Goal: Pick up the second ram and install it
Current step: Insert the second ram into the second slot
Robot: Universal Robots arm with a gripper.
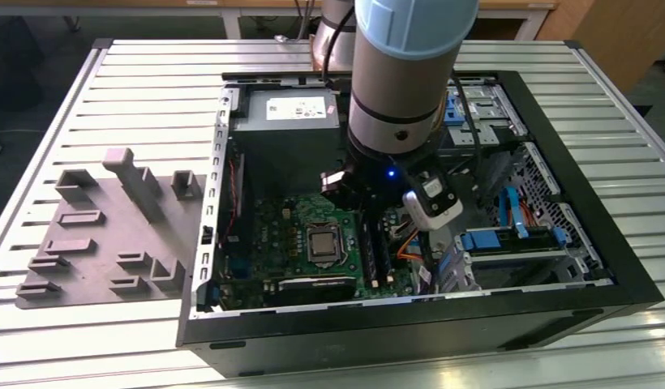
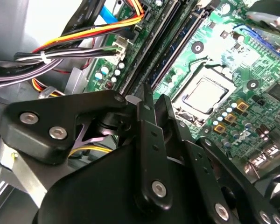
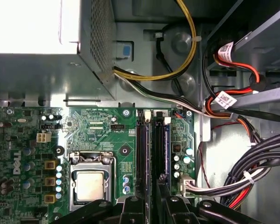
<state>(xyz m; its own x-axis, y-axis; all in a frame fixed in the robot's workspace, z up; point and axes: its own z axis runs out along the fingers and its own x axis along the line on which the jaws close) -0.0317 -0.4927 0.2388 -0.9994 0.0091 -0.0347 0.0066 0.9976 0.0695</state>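
The second ram appears to be the dark, narrow stick standing in one of the long black memory slots of the green motherboard, beside the processor socket. I cannot tell whether it is fully seated or its latches are closed. The gripper hangs just above that row of slots, its fingers drawn close together with only a slim gap and nothing visible clamped between them. I judge that the pick-up is done and the work is at the pressing-home or letting-go stage. Around the board lie bundled yellow, red and black cables and the grey power supply box. All of it sits inside an open black computer case lying on its side on a slatted metal table. At the exterior view's left, a grey moulded tray with raised blocks lies beside the case. Beyond the table stand pale wooden benches.
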